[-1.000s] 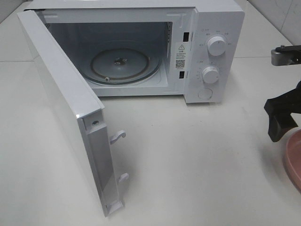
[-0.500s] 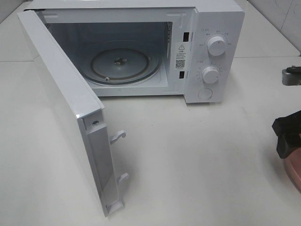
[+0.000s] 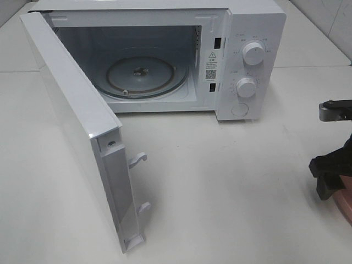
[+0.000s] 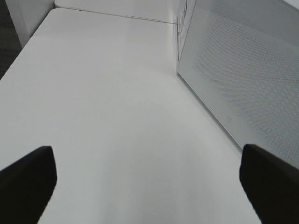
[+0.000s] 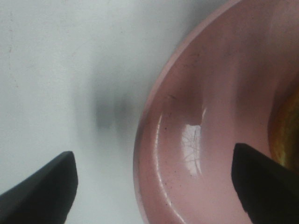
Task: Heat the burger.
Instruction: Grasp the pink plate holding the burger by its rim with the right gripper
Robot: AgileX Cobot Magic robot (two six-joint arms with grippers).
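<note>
Right of open microwave (image 3: 247, 33): burger (image 5: 290, 126) on pink plate (image 5: 187, 93); right end effector (image 5: 153, 156) released, straddling rim to lift; left end effector (image 4: 147, 182) released.

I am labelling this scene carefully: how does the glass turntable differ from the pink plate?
The glass turntable is clear; the pink plate is opaque. The turntable lies inside the open microwave, while the plate stands outside it on the table, with the right gripper open across its rim. The turntable is seen whole, the plate only in part. Both are round.
</note>
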